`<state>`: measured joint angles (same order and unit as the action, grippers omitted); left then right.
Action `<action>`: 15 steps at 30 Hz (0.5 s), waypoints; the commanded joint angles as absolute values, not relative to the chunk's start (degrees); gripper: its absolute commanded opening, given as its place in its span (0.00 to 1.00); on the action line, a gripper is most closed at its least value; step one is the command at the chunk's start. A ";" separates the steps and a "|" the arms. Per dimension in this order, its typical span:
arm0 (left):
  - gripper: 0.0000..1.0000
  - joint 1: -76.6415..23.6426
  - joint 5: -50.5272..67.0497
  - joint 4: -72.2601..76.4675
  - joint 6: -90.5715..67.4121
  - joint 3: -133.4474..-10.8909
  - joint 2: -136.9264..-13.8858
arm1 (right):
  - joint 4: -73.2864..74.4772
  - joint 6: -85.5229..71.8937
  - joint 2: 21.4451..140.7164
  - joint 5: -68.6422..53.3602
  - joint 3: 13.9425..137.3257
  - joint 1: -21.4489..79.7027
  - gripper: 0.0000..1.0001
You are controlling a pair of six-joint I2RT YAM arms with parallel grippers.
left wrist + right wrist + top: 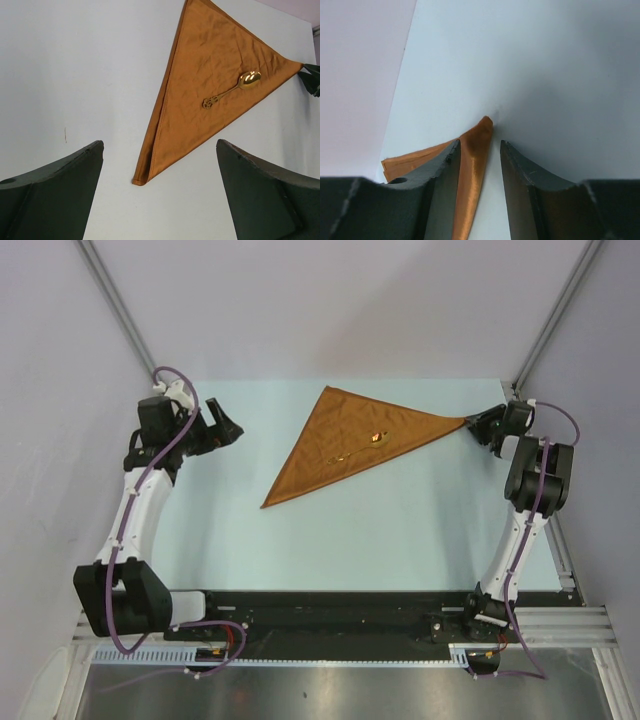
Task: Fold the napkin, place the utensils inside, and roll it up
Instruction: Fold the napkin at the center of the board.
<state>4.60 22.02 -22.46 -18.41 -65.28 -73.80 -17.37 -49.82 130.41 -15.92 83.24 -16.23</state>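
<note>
"Where is the napkin (345, 440) sitting?"

"It's lying on the table (420, 530), folded into a triangle, and the spoon (232, 90) is resting on top with its bowl pointing toward the right-hand corner."

"And the arms?"

"The right gripper (479, 142) is straddling that corner — jaws partly apart, a gap showing beside the cloth. The left gripper (232, 430) is hanging wide open, well off to the napkin's left."

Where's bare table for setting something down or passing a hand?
Widest free patch: near half of the table, between the lower tip of the napkin and the arm bases. Also a strip between the left tool and the napkin's left edge. Crowded: far right, where the right tool straddles the napkin's corner; spoon sits mid-napkin.
</note>
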 commanded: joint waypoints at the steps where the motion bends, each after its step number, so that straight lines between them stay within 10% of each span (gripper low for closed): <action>1: 0.99 4.39 21.97 -21.97 -17.14 -66.36 -74.00 | -12.31 -47.81 133.68 -14.41 86.48 -16.61 0.43; 15: 0.99 4.31 21.71 -22.32 -16.61 -66.27 -74.53 | -10.80 -47.64 135.44 -14.33 89.03 -16.52 0.11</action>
<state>4.60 22.02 -22.50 -17.91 -65.28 -74.59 -14.02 -49.25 133.62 -15.59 88.23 -16.36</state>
